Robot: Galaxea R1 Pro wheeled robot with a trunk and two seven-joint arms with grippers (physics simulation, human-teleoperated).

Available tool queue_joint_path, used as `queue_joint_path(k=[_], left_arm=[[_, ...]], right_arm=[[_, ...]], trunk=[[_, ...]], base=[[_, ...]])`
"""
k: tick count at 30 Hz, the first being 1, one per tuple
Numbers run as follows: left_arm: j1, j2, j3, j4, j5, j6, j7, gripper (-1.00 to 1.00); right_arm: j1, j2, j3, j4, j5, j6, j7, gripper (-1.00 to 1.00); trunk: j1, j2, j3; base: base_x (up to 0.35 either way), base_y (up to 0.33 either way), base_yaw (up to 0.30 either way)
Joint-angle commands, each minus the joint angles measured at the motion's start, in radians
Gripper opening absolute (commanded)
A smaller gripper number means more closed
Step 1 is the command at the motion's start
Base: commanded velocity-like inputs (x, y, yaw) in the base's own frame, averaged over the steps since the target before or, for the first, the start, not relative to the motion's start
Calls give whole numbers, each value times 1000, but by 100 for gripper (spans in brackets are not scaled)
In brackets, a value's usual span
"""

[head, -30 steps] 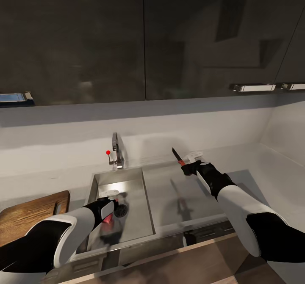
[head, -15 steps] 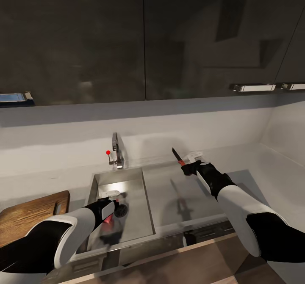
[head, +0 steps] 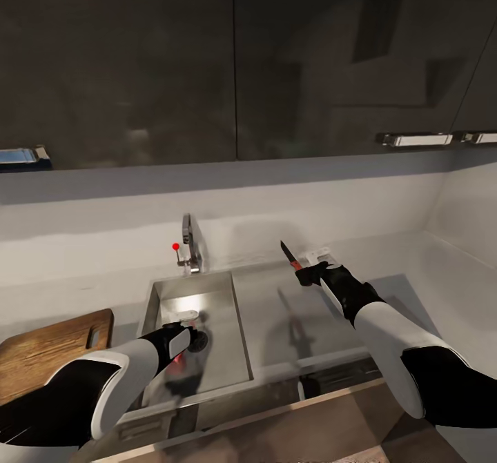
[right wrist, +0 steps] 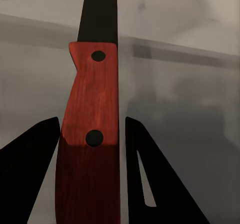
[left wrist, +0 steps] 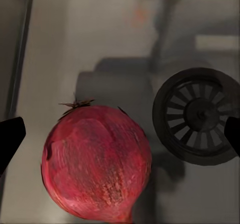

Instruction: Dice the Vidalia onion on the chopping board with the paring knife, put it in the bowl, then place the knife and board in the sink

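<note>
The Vidalia onion [left wrist: 97,161], red-skinned, lies on the floor of the steel sink [head: 221,352] beside the dark round drain [left wrist: 197,116]. In the head view it is a reddish patch [head: 178,359] under my left gripper [head: 185,328]. That left gripper [left wrist: 120,136] hangs open over the onion, one fingertip [left wrist: 10,139] on each side and apart from it. My right gripper [head: 308,268] is shut on the paring knife's red handle [right wrist: 90,134], holding it above the drainboard with the dark blade [head: 286,252] pointing up and away. The chopping board [head: 48,349] lies left of the sink. The bowl is out of view.
The chrome tap [head: 190,242] with its red-tipped lever stands behind the sink. A flat grey drainboard [head: 290,311] lies right of the basin. The countertop [head: 428,270] runs on to the right corner. Dark wall cabinets [head: 241,63] hang above.
The whole picture has shifted slightly, so the camera moved. The left gripper has edged a little over the onion. The right gripper holds the knife in the same place.
</note>
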Motion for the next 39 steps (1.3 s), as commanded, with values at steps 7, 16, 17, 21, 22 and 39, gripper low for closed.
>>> queue_joint_path(k=[7, 16, 17, 21, 22, 39], left_arm=[[-2, -2, -9, 1, 7, 3, 2, 100], [-2, 1, -8, 1, 7, 3, 4, 100], [-2, 2, -8, 1, 7, 3, 4, 100], [-2, 3, -7, 1, 7, 3, 5, 100], [-2, 3, -7, 1, 7, 3, 5, 100], [-2, 4, -7, 1, 7, 3, 7, 100]], right_arm=[[-1, 0, 1, -2, 11, 5, 4, -100], [-1, 0, 1, -2, 11, 5, 4, -100], [-1, 0, 1, -2, 11, 5, 4, -100], [-1, 0, 1, -2, 11, 5, 4, -100], [-1, 0, 1, -2, 11, 5, 4, -100], [-1, 0, 1, -2, 10, 5, 4, -100]], trunk=[[1, -2, -11], [1, -2, -23], [1, -2, -24], [1, -2, -30], [1, -2, -31], [1, -2, -54]], base=[[0, 0, 0], [0, 0, 0], [0, 0, 0], [0, 0, 0], [0, 0, 0], [0, 0, 0]])
